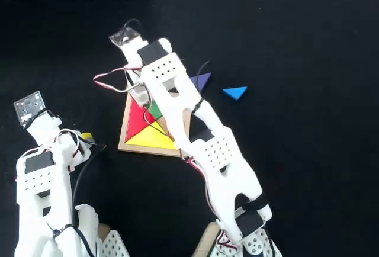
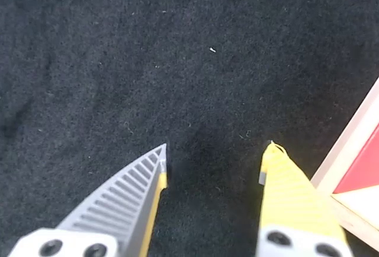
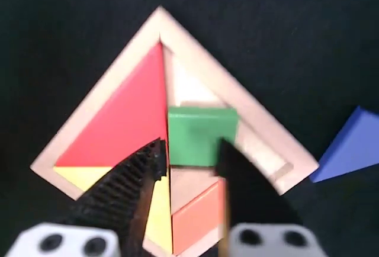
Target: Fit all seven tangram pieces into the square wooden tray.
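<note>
desk: black and soft-looking. All the things lie on it.
tray: a square wooden tray near the middle of the desk, under the right arm. Some pieces are in it, and some bare wood shows inside.
red triangle: a big one. It lies flat in the tray and fills one side of it.
yellow triangle: also big. It lies in the tray with one side against the red triangle.
green square: in the tray, with one side against a short side of the red triangle. Bare wood shows beside it.
orange piece: in the tray, next to the yellow triangle and near the green square. The claw hides part of it.
purple triangle: on the desk, just outside the tray, close to the right arm.
blue triangle: on the desk, farther out past the purple triangle, well apart from the tray.
right claw: over the tray, with its two black tips spread apart. The green square sits between the tips. I cannot tell if the tips touch it.
left claw: its tips are wide apart and it holds nothing. One finger is grey and one is yellow. It is over bare desk, just beside a corner of the tray.
</note>
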